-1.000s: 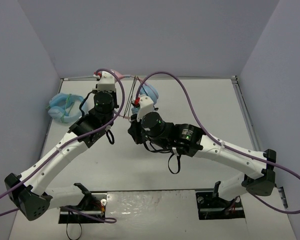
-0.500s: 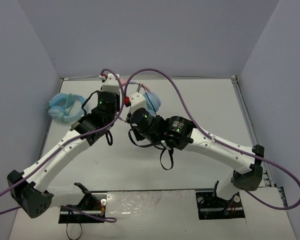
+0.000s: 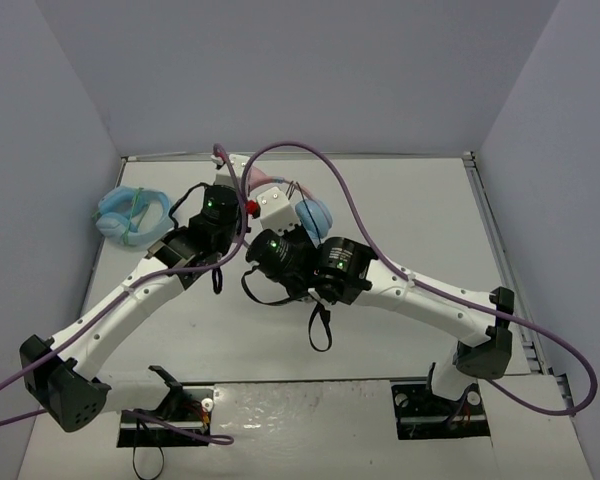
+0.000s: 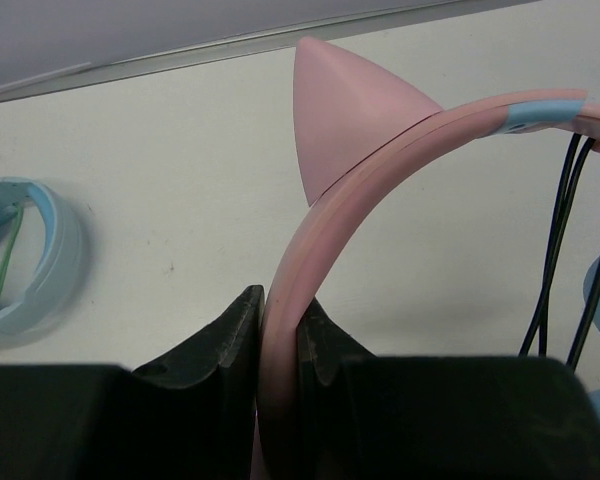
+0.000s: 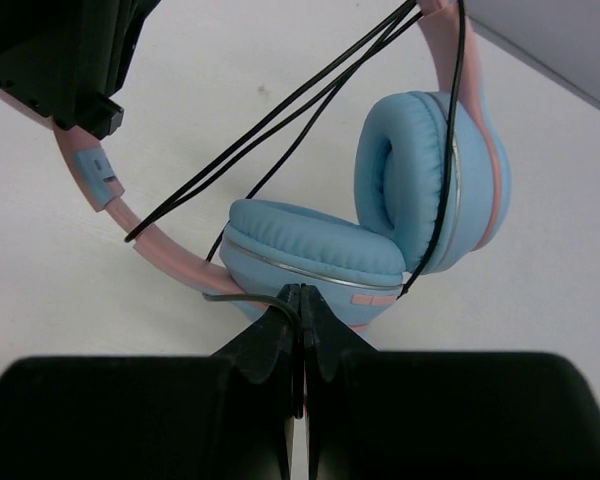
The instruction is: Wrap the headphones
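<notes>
Pale grey walls close in a white table on three sides. By the left wall lies a light blue loop. Toward the far middle, the left gripper is clamped on the pink cat-eared headband of the headphones, which sit near the back wall. Just in front of them, the right gripper is pressed together, pinching their thin black cable.

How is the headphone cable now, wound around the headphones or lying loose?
Partly wound: several strands of the cable stretch taut across the headphones, one runs around an ear cup, and the shut right gripper pinches it.
</notes>
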